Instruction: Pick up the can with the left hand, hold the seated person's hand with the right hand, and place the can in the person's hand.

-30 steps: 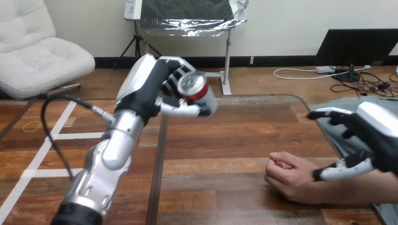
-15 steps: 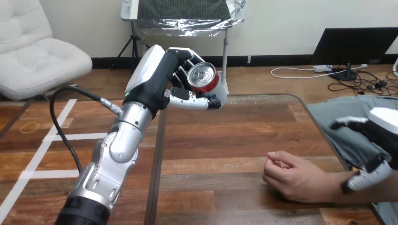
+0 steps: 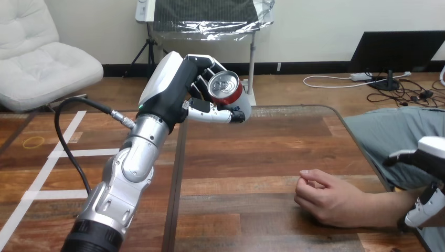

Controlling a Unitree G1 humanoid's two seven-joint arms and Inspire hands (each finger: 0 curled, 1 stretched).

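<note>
My left hand (image 3: 181,92) is raised high over the table's far middle, with its fingers and thumb curled round a red and silver can (image 3: 226,90). The can is tipped so that its top faces me. The person's hand (image 3: 325,198) rests on the table at the right, loosely curled, and its forearm runs off to the right edge. My right hand (image 3: 431,170) is at the view's right edge over that forearm, fingers spread behind it and thumb in front. It is open and not closed on the arm.
The wooden table (image 3: 252,157) has a dark seam (image 3: 176,178) running front to back under my left arm. The person's knee (image 3: 399,134) shows past the table's right edge. A black cable (image 3: 73,142) loops beside my left forearm.
My right hand has slid right and down along the person's forearm, partly out of view. My left hand has lifted the can a little higher. The person's hand has stayed put.
</note>
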